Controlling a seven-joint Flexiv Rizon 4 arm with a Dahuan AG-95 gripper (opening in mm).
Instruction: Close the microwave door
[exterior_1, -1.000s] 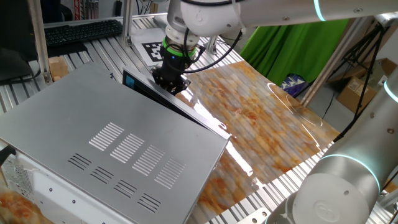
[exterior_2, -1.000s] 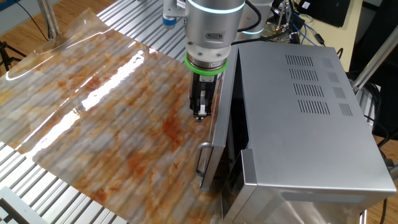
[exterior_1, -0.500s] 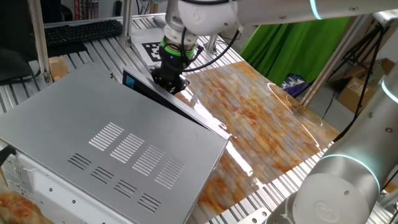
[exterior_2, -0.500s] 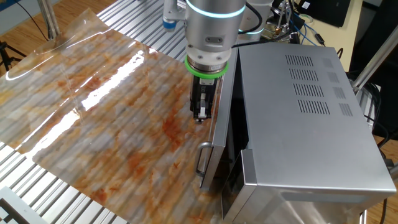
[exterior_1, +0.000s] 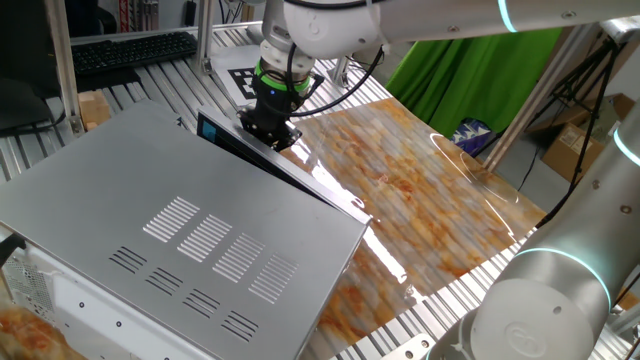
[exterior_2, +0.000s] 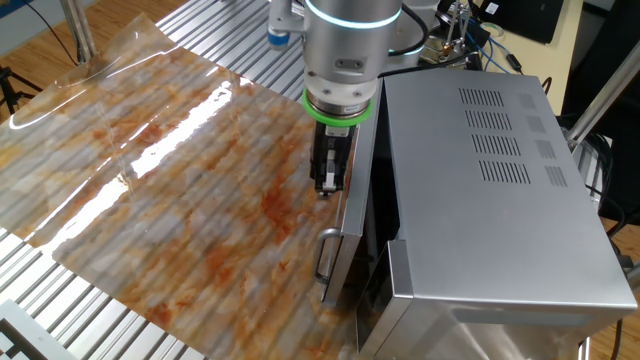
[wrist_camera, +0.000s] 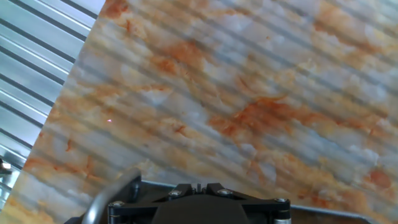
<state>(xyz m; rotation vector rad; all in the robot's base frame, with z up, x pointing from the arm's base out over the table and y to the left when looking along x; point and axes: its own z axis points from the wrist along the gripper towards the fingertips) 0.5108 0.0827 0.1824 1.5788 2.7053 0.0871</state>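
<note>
Grey microwave, microwave door ajar, claw alongside.

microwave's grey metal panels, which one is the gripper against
The thin dark glassy microwave door, ajar; the gripper is beside its outer face, not the slotted grey top panel.

The microwave, a big grey metal box with vent slots on top, sits at the table's edge. Its door, a thin dark panel with a silvery rim and handle, stands slightly ajar, nearly shut.
</note>
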